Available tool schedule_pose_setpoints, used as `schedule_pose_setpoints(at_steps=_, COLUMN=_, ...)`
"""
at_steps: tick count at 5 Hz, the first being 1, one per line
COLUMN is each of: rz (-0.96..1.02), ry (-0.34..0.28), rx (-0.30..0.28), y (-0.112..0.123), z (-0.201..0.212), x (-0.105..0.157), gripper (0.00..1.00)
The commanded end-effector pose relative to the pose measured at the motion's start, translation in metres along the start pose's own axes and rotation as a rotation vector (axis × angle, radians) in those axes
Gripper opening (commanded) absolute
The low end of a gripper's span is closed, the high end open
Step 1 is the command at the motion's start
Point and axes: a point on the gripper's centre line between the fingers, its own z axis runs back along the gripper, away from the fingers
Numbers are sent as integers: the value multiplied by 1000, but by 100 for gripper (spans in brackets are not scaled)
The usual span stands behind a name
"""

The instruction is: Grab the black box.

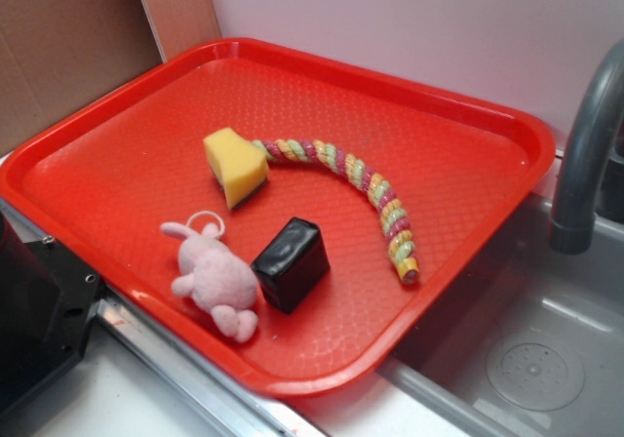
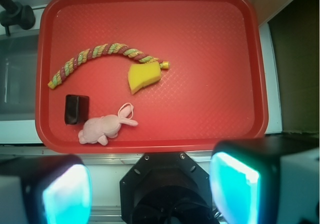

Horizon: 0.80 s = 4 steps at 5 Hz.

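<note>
The black box [image 1: 292,263] is a small glossy cuboid lying on the red tray [image 1: 127,154], right beside the pink plush toy [image 1: 214,279]. In the wrist view the black box [image 2: 76,109] sits near the tray's [image 2: 215,59] left side, with the plush [image 2: 102,127] to its right. My gripper [image 2: 150,191] hangs high above and short of the tray's near rim, over the robot base. Its jaws stand wide apart with nothing between them. The teal pads [image 2: 67,196] show at the bottom corners.
A yellow sponge wedge [image 1: 236,167] and a striped twisted rope toy [image 1: 366,188] lie mid-tray. A grey faucet [image 1: 585,154] and a sink basin [image 1: 531,359] are at the right. The black robot base [image 1: 39,310] stands at the tray's near left. Cardboard [image 1: 58,47] is behind.
</note>
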Motion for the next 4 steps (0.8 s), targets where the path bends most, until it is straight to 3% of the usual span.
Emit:
schedule_pose_setpoints(at_steps=1, rz=0, ry=0, rx=0, y=0, z=0, x=0, gripper=100)
schedule_pose_setpoints(at_steps=2, rz=24, ry=-130, rx=13, y=-42, z=-39, x=12, gripper=100)
schedule_pose_setpoints(at_steps=4, rz=71, ry=-127, rx=-135, y=-110, z=-91, x=40, gripper=100)
